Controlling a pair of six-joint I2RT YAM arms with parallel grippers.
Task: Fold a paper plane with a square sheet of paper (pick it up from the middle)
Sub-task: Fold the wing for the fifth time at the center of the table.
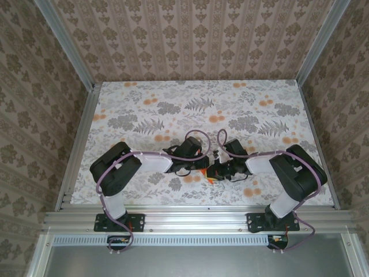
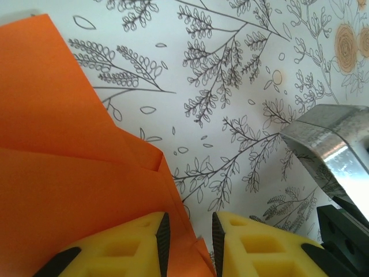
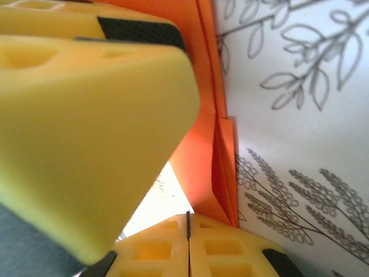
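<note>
Low at centre, orange paper (image 1: 211, 180) mostly hidden, edges cropped

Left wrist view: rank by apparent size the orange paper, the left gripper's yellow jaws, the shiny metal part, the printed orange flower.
1. orange paper
2. left gripper, both yellow jaws together, swollen by nearness to the lens
3. shiny metal part
4. printed orange flower, cropped at the edge

Noted square sheet of paper (image 1: 211, 180) on table (image 1: 173, 98), mid-width, close to near edge. Found left gripper (image 1: 200, 164) just left of it, right gripper (image 1: 219, 169) just right, tips close together. Saw sheet edge inside left gripper's gap.
</note>
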